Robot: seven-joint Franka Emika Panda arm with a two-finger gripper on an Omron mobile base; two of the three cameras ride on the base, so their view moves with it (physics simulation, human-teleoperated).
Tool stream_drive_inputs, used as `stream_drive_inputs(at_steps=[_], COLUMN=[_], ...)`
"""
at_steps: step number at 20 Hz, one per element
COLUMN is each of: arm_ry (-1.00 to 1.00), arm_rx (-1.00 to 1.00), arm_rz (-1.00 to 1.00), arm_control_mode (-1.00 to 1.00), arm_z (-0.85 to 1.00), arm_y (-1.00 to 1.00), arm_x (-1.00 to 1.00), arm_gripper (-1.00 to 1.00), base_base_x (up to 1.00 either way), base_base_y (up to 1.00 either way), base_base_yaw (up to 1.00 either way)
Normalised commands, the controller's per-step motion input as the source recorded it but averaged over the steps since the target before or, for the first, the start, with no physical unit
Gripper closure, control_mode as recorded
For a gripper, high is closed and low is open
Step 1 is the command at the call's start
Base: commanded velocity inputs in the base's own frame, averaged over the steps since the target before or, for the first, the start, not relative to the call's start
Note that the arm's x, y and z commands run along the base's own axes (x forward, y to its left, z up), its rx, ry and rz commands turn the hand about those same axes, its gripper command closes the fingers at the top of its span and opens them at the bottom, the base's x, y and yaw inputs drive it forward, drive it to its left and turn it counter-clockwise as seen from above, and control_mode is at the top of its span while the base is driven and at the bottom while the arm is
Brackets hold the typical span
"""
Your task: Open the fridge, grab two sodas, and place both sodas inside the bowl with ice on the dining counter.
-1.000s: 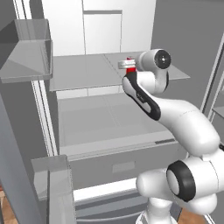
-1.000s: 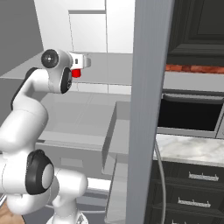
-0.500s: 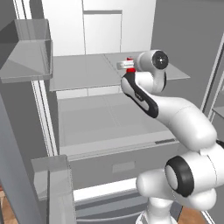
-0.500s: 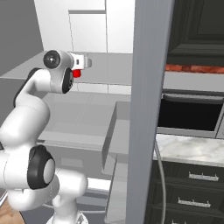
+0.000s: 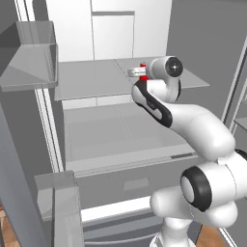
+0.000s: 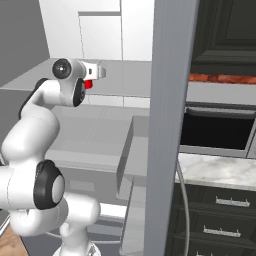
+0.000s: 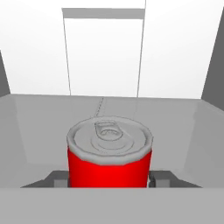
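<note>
While the gripper [image 7: 109, 178] is bracketing the red can [image 7: 110, 157] at lower centre, fingers [image 7: 162, 177] touching its sides in an apparent grasp, the light, rigid, smooth, dent-prone cylinder is standing upright on the fridge shelf [image 7: 39, 122], likely best gripped mid-wall.

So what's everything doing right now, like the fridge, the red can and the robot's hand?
Fridge: doors open, white inside showing.
Bottom drawer: shut.
Red soda can: upright on the grey shelf, unopened, between the fingertips.
Gripper: around the can, a fingertip close on each side; a firm grip cannot be told.
Fridge door bin: nothing visible inside.
</note>
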Motion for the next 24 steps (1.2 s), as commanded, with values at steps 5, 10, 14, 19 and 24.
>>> stream_drive_inputs(at_steps=[5,10,14,19,24], arm_ry=[0.00,0.00,0.00,0.00,0.00], arm_rx=[-0.02,-0.03,0.00,0.00,-0.01], arm_rz=[0.00,0.00,0.00,0.00,0.00], arm_control_mode=[-1.00,-1.00,-1.00,-1.00,-1.00], arm_z=[-0.07,-0.04,-0.01,-0.03,0.14], arm_y=[0.03,0.00,0.00,0.00,0.00], arm_x=[0.08,0.00,0.00,-0.05,-0.44], arm_gripper=[1.00,1.00,1.00,1.00,1.00], base_base_x=[0.00,0.00,0.00,0.00,0.00], base_base_y=[0.00,0.00,0.00,0.00,0.00], base_base_yaw=[0.00,0.00,0.00,0.00,0.00])
